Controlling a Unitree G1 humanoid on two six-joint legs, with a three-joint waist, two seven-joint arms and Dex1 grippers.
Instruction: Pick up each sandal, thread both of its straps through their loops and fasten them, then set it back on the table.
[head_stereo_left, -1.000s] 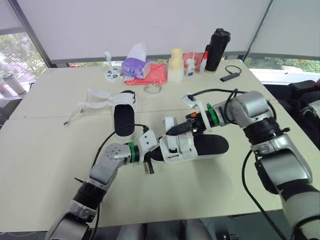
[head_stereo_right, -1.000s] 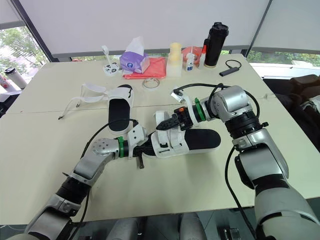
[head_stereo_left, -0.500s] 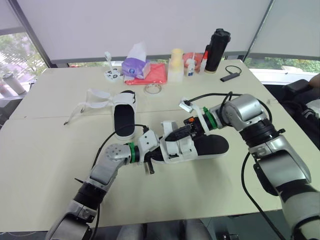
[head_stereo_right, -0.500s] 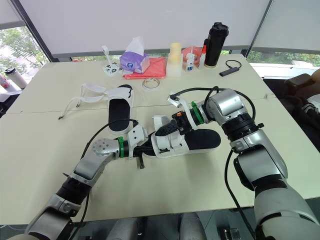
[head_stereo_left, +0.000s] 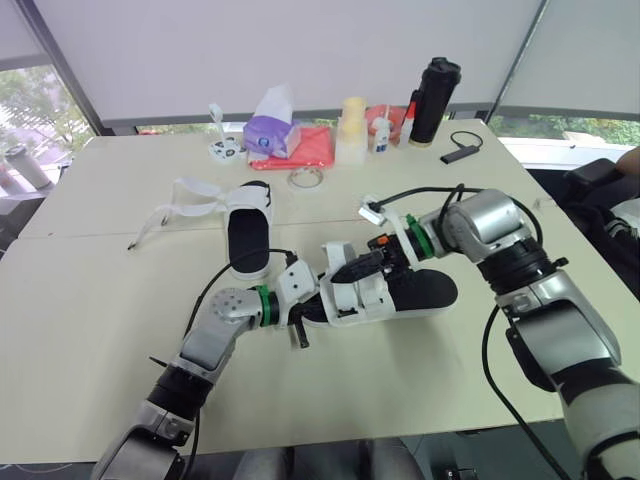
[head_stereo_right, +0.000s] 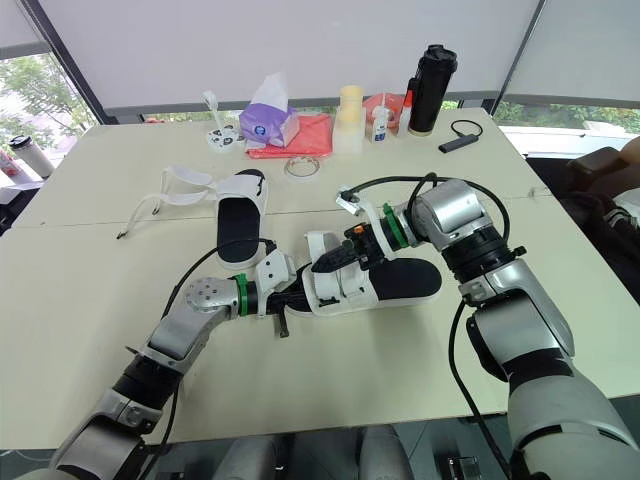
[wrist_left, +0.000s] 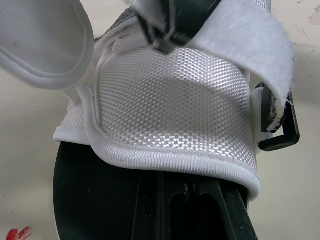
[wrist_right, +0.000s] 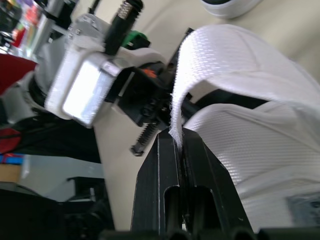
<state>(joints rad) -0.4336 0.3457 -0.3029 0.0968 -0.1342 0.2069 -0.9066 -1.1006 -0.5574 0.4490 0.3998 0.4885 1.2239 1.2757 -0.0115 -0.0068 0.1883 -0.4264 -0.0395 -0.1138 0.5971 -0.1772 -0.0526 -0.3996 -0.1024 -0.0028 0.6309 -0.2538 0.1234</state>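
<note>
**Left eye view, then the wrists: both grippers on one sandal at frame centre**

Left eye view: the sandal (head_stereo_left: 400, 295) is lying lengthwise at the centre of the frame on the pale counter (head_stereo_left: 90, 300), its black footbed (head_stereo_left: 428, 287) facing up. The left gripper (head_stereo_left: 310, 312) is extending from the lower left and tucking, shut, into the sandal's toe end. The right gripper (head_stereo_left: 343, 270) is reaching in from the right, pinching a white strap (head_stereo_left: 335, 248) just above the white upper (head_stereo_left: 360, 298). A second sandal (head_stereo_left: 247, 238) is sitting up and left of centre, well apart from both grippers, with its straps splaying loose toward the left. A tissue pack (head_stereo_left: 268, 128), a red cloth (head_stereo_left: 305, 148) and a black bottle (head_stereo_left: 434, 100) are standing along the top.

Left wrist view: the left gripper is resting shut inside the sandal, its tips tucking under the edge of the woven upper and over the footbed. The strap is arching across the upper, with the right gripper's black tips nipping it. A black loop (wrist_left: 284, 131) is jutting out at the upper's side, beside the strap's end. Whether the strap is passing through it cannot be told.

Right wrist view: the right gripper is squeezing tight on the strap's edge, and the strap is curving away over the upper.
</note>
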